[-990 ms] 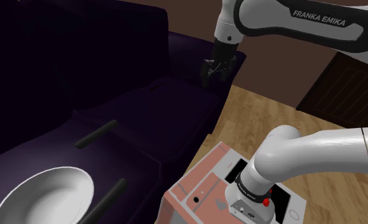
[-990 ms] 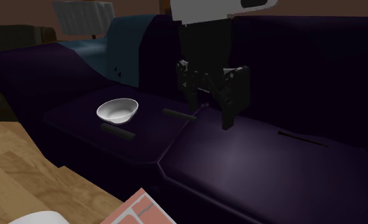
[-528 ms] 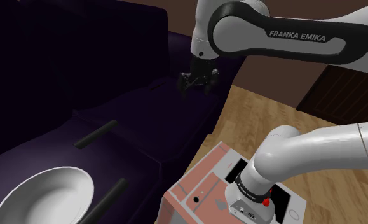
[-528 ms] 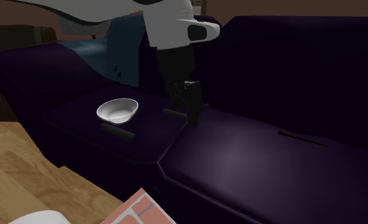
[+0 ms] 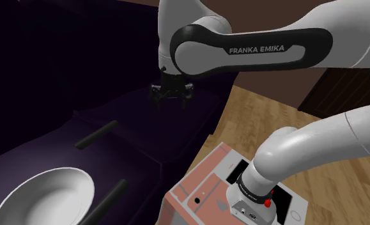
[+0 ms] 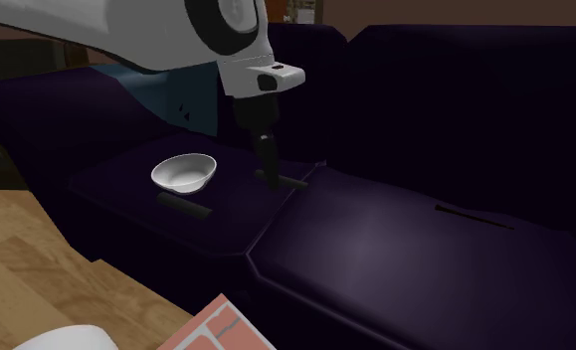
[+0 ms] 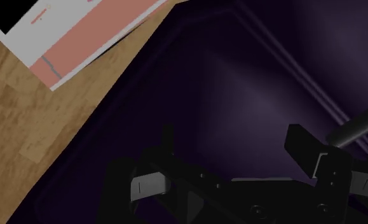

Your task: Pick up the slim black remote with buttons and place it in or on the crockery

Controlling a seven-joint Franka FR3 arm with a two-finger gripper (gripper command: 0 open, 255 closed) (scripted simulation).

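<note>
- Shoulder view: a white robot arm (image 5: pixel 254 51) reaches over a dark purple sofa (image 5: pixel 145 137). Its black tool (image 5: pixel 170 96) hangs above the seat cushion.
- The tool is released. In the wrist view its two fingers (image 7: pixel 168 146) stand well apart, with nothing but cushion between them.
- Two slim dark bars lie on the seat. The one nearer the tool is probably the remote (image 5: pixel 97 134). Its buttons are too dim to make out, so this is a judgement.
- The remote lies flat on the cushion, apart from the tool and toward the shoulder view's lower left of it.
- In the second exterior view the tool seems to hang close above the remote's left end.
- In the wrist view what is probably one end of the remote shows just beyond one finger, not between the two.
- The remote's long axis runs from the shoulder view's lower left up to the right, and nearly straight across the second exterior view.
- The coming move likely calls for centring the tool over the remote's middle, setting the fingers across its narrow width, and then lowering.
- A white bowl (image 5: pixel 46 195) sits empty on the same cushion, beyond the remote from the tool.
- The other dark bar (image 5: pixel 113 193) lies just beside the bowl, near the seat's front edge.
- A thin dark strip (image 6: pixel 473 216) lies on the neighbouring cushion, well apart from everything else.
- The seat is soft, dim upholstery with raised seams.
- A wooden floor (image 5: pixel 273 108) runs beside the sofa, and the pink and white stand (image 5: pixel 206 182) sits on it.
</note>
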